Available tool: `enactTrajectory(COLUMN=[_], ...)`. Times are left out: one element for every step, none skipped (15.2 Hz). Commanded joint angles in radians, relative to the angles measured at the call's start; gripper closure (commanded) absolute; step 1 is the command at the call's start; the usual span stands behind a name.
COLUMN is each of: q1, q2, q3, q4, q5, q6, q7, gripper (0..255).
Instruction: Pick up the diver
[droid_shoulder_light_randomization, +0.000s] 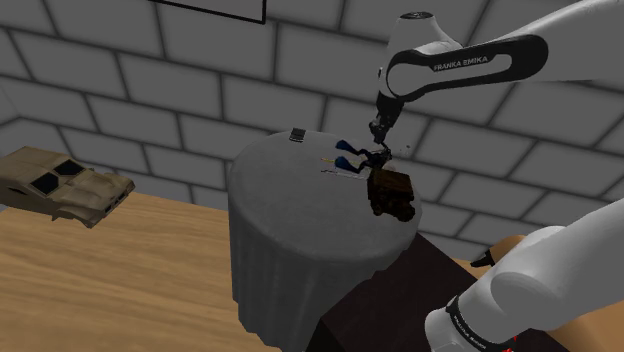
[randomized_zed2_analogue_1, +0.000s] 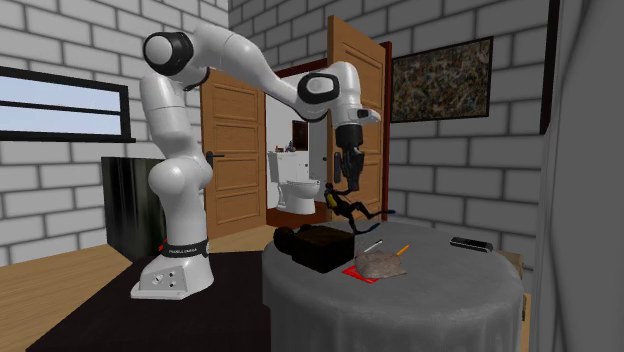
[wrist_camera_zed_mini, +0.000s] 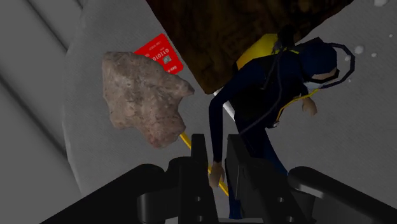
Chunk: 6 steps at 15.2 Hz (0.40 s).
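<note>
Round table draped in grey; grey rock laid over red card, dark brown box just beside; yellow pencil and black phone set farther along; tan vehicle left on wood floor; white toilet seen through doorway

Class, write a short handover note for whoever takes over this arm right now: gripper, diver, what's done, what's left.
Gripper: jaws shut on the diver, clasping its arm.
Diver: hangs from the gripper, apparently just clear of the grey-draped round table, near the dark box and the rock.
Done: grasp, and seemingly lift-off.
Left: raise it higher and hold it steady.
</note>
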Motion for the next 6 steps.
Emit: enactTrajectory(q1=[0.001,0.002,0.002,0.002,0.003,0.003], q2=[-0.006,-0.009,-0.012,-0.015,-0.016,-0.016], q3=[0.001,0.002,0.002,0.002,0.002,0.002], q4=[0.024,0.034,0.045,0.056,0.057,0.057], q5=[0.004,0.005,0.007,0.008,0.009,0.009], q6=[-0.03,-0.043,-0.057,-0.07,-0.072,-0.072], q7=[-0.006,-0.009,-0.012,-0.015,-0.015,-0.015], gripper=[255,255,255,255,255,255])
